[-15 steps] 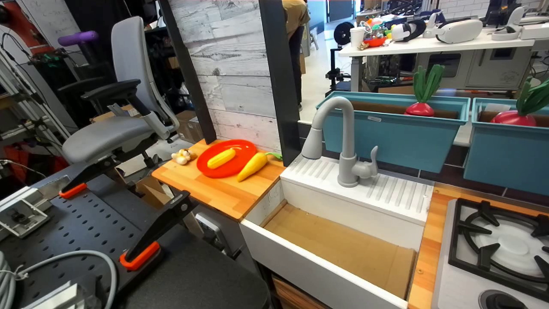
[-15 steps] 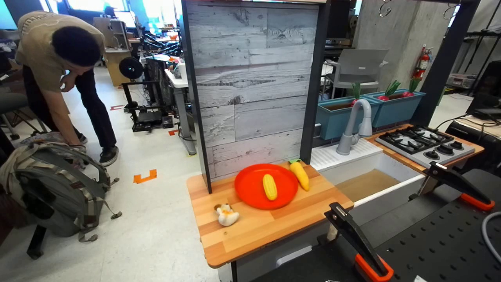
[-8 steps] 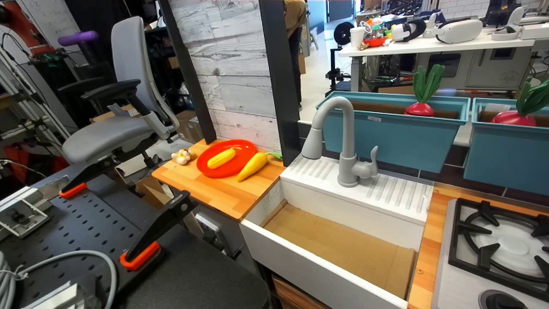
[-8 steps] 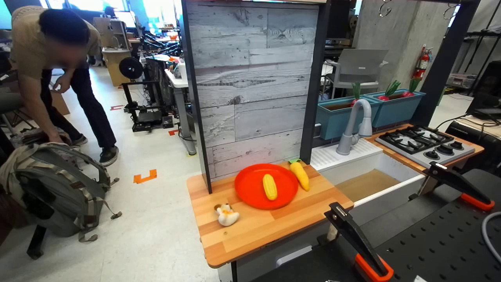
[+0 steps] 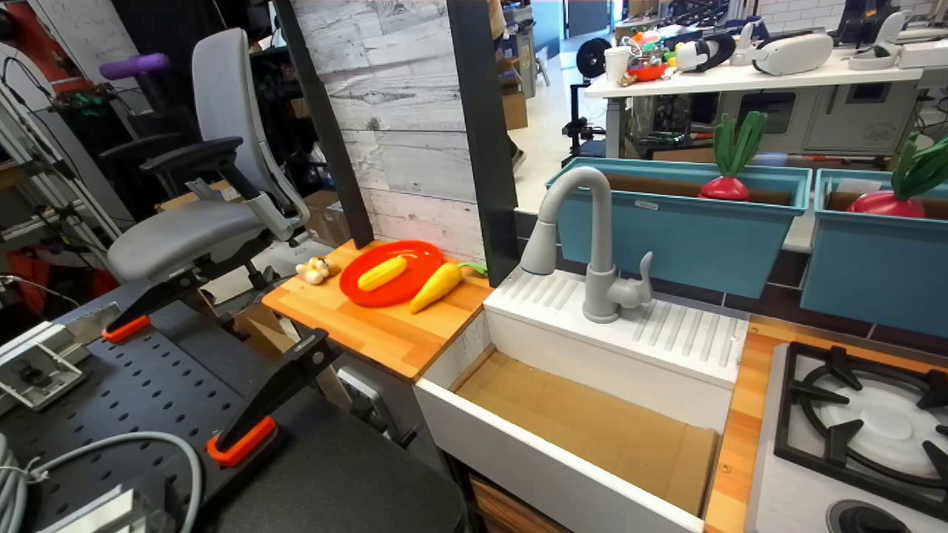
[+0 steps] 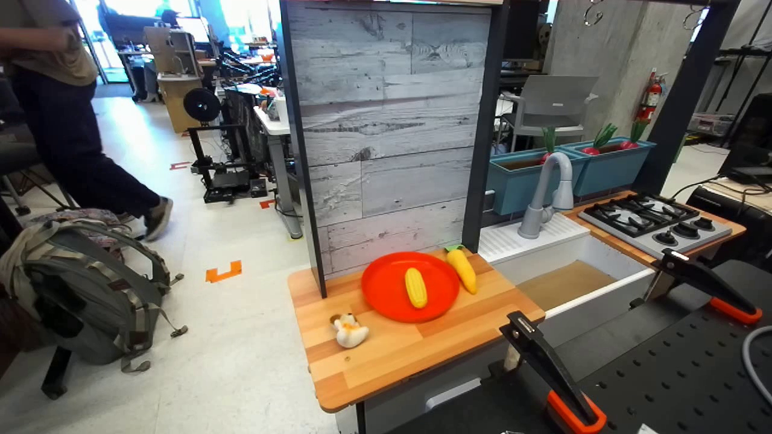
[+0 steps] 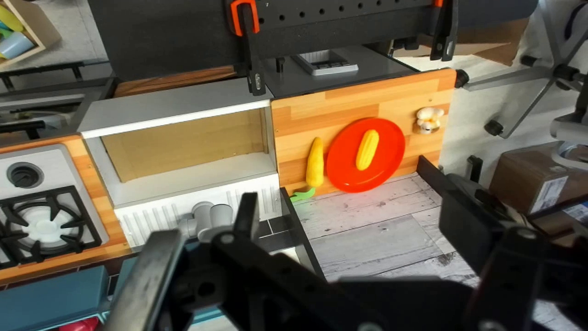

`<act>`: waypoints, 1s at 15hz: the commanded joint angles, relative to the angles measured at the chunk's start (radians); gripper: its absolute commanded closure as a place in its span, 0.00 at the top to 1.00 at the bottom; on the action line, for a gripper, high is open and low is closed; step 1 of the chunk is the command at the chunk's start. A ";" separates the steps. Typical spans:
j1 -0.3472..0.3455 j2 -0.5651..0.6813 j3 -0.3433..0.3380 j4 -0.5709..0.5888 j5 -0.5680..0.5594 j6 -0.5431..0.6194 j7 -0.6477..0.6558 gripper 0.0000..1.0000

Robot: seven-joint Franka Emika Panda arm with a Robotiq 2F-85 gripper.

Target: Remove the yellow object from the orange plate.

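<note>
The yellow object, a small ridged corn cob, lies on the orange plate in every view: in both exterior views and in the wrist view. The round orange-red plate rests on the wooden counter; it also shows in an exterior view and in the wrist view. My gripper shows only in the wrist view. Its two fingers are wide apart with nothing between them, and the plate and corn lie beyond the fingertips. The gripper is out of both exterior views.
A yellow pepper-like vegetable with a green stem lies beside the plate. A white garlic or mushroom piece is on its other side. A wood-patterned panel stands behind. The sink, faucet and stove adjoin the counter.
The arm stays out of both exterior views, and the corn and plate have not moved. A person in the background has straightened up from bending over a backpack and shifted left.
</note>
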 commanded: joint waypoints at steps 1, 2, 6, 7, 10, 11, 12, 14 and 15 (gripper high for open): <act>0.043 0.088 0.034 0.002 0.076 0.094 0.018 1.00; 0.057 0.111 0.043 0.001 0.099 0.120 0.021 1.00; 0.140 0.258 0.098 0.006 0.202 0.269 0.049 1.00; 0.161 0.300 0.109 0.016 0.225 0.298 0.055 1.00; 0.233 0.458 0.159 0.046 0.308 0.429 0.090 1.00; 0.252 0.508 0.176 0.062 0.334 0.459 0.101 1.00; 0.277 0.564 0.191 0.082 0.369 0.490 0.105 1.00; 0.318 0.670 0.219 0.128 0.459 0.528 0.080 1.00; 0.332 0.723 0.241 0.160 0.513 0.530 0.067 1.00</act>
